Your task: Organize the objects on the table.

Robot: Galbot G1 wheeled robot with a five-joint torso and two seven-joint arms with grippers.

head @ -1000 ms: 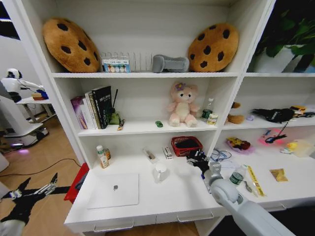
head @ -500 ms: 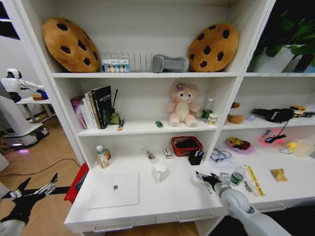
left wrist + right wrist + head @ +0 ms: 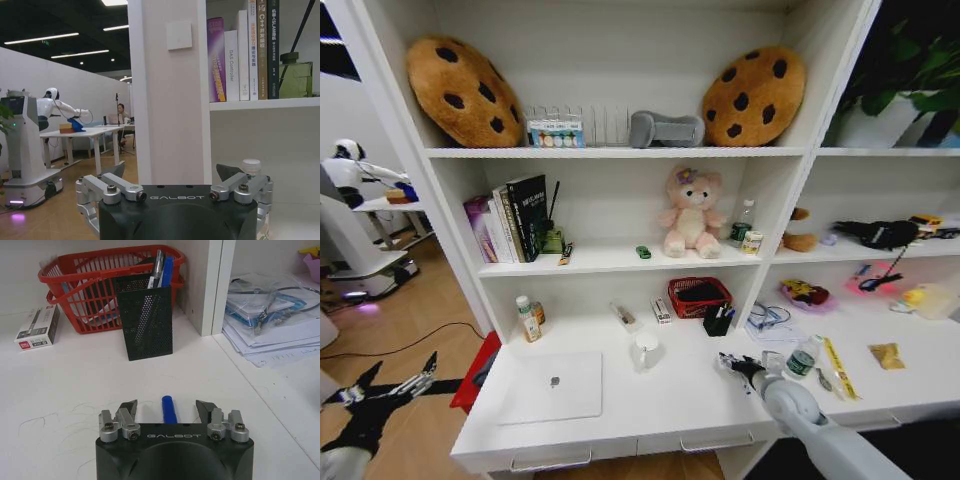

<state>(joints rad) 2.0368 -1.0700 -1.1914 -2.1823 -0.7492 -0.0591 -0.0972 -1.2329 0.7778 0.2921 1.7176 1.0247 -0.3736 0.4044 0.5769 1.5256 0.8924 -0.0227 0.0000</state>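
Observation:
My right gripper [image 3: 731, 364] [image 3: 167, 406] hovers low over the white table [image 3: 670, 400], open, in front of the black mesh pen holder [image 3: 717, 320] [image 3: 147, 322]. A blue-capped marker pen [image 3: 169, 414] lies on the table between its two fingers [image 3: 129, 409], and neither finger touches it. The closed silver laptop [image 3: 552, 387] lies at the table's front left. A tiny green toy car [image 3: 643, 252] sits on the shelf beside the pink bear. A tan scrap [image 3: 886, 355] lies far right. My left gripper [image 3: 382, 390] [image 3: 175, 176] hangs open beside the table's left end.
A red basket [image 3: 700, 296] [image 3: 100, 275] stands behind the pen holder, with a small white box [image 3: 37, 325] next to it. A shelf upright [image 3: 210, 285], papers and cables [image 3: 270, 315] lie right of my gripper. A white cup [image 3: 645, 350] and bottles [image 3: 527, 318] [image 3: 803, 357] stand on the table.
My right gripper has pulled back from the pen holder toward the table's front and now sits low over the table. The left arm has not moved.

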